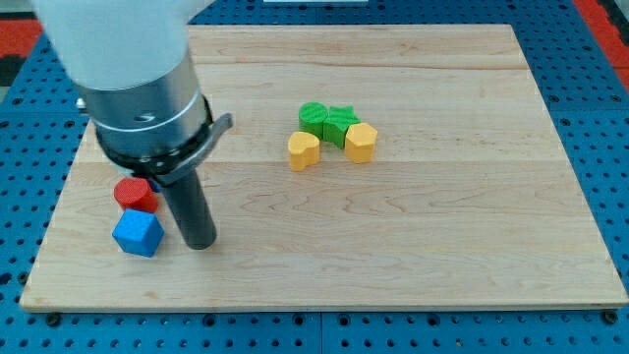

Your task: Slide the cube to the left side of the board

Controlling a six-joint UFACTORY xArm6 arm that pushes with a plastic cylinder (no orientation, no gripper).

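Note:
A blue cube (137, 234) lies near the board's lower left corner. A red cylinder-like block (134, 194) sits just above it, touching or nearly touching. My tip (200, 242) rests on the board just to the right of the blue cube, a small gap apart. The arm's large grey body (138, 79) hangs over the upper left of the view and hides part of the board there.
A cluster sits at the board's upper middle: a green round block (313, 116), a green star (340, 124), a yellow heart-like block (304, 150) and a yellow hexagon-like block (361, 143). The wooden board (442, 226) lies on a blue perforated table.

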